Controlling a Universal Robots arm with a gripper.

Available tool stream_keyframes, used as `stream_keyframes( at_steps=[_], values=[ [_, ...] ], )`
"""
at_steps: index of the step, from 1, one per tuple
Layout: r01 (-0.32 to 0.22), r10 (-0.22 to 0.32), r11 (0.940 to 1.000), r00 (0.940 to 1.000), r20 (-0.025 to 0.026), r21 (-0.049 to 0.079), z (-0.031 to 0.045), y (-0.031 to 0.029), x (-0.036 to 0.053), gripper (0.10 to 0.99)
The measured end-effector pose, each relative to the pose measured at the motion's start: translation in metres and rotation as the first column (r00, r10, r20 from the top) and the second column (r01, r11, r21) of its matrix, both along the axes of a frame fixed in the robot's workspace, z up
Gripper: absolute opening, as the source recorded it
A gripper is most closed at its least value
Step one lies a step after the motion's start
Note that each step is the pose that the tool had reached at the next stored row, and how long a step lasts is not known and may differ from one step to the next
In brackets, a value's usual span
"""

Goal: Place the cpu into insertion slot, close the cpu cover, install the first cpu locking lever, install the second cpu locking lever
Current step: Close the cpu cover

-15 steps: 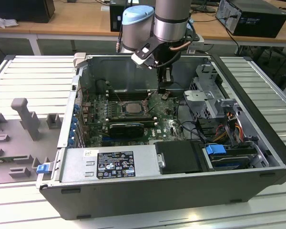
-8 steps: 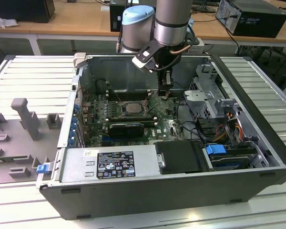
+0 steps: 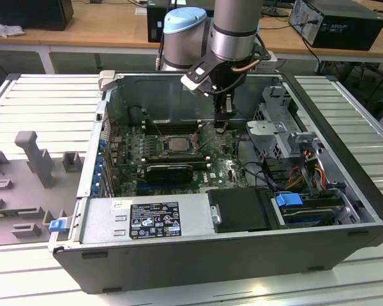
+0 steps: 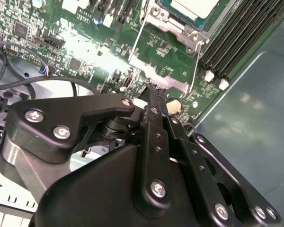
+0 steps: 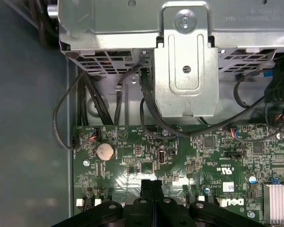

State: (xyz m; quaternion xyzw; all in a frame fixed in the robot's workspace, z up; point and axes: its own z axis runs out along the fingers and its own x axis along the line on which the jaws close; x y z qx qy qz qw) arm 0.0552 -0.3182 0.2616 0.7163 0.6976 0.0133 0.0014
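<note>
The gripper [image 3: 222,125], fingers pinched together and empty, hangs over the motherboard [image 3: 226,169] edge beside the drive cage [image 3: 274,127]. The cpu [image 3: 177,144] lies flat, metal top up, in the insertion slot [image 3: 161,139].

Matt black gripper [image 5: 151,183], seemingly dull-metal cpu cover [image 4: 178,27]

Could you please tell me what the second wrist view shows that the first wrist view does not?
Second wrist view: the silver-grey square cpu, thin wire locking levers and long black memory slots. First wrist view: a folded grey metal bracket and a silver finned heat sink. Both: the green motherboard, a round coin battery and the black gripper, shut.
</note>
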Motion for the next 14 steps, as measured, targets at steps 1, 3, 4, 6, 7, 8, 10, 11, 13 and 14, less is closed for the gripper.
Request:
stream_keyframes(
  at_steps=[1, 3, 4, 6, 7, 8, 10, 11, 13, 14],
  values=[
    [0.000, 0.000, 1.0000, 1.0000, -0.0037, 0.001, -0.0002, 0.0001, 0.0025, 0.106],
    [-0.002, 0.002, 1.0000, 1.0000, -0.0057, 0.005, -0.0025, 0.0000, 0.0038, 0.106],
    [-0.006, 0.006, 1.0000, 1.0000, -0.0059, 0.005, -0.0040, 0.0000, 0.0040, 0.106],
    [-0.025, 0.025, 0.9997, 0.9997, -0.0059, 0.005, -0.0097, 0.0000, 0.0041, 0.106],
    [-0.028, 0.028, 0.9996, 0.9996, -0.0058, 0.006, -0.0105, 0.0000, 0.0040, 0.106],
    [-0.028, 0.028, 0.9996, 0.9996, -0.0058, 0.006, -0.0106, -0.0001, 0.0038, 0.106],
    [-0.028, 0.028, 0.9996, 0.9996, -0.0058, 0.007, -0.0107, -0.0002, -0.0002, 0.106],
    [-0.028, 0.028, 0.9996, 0.9996, -0.0058, 0.007, -0.0107, -0.0002, -0.0026, 0.106],
    [-0.029, 0.029, 0.9996, 0.9996, -0.0058, 0.007, -0.0108, -0.0002, -0.0059, 0.106],
    [-0.028, 0.028, 0.9996, 0.9996, -0.0058, 0.007, -0.0108, -0.0001, -0.0078, 0.106]
  ],
)
